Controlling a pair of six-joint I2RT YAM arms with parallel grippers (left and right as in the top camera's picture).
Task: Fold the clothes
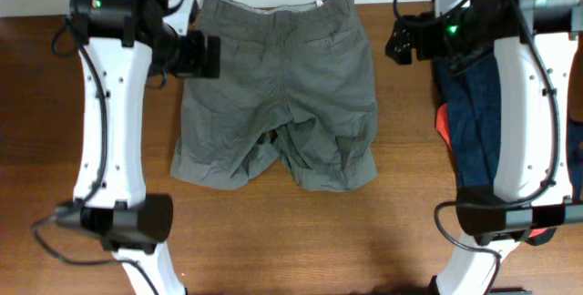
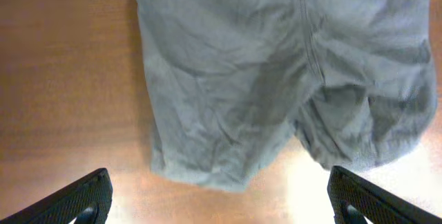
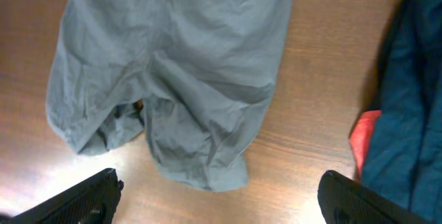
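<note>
left claw [image 2: 222,202] spread wide, holding nothing, upper left by the shorts' edge | grey-khaki shorts [image 1: 278,86] flat on the wooden worktop [image 1: 273,240], top centre, waistband uppermost, hems rumpled | right claw [image 3: 221,200] spread wide, empty, upper right | navy garment [image 1: 469,122] heaped far right, red garment [image 3: 364,137] peeking from under it

Your overhead camera looks straight down on the whole desk [image 1: 291,240]. The left wrist camera sits at 10 o'clock and the right at 2 o'clock. Both look down from closer range, and both show the shorts' [image 1: 278,95] leg hems.
</note>
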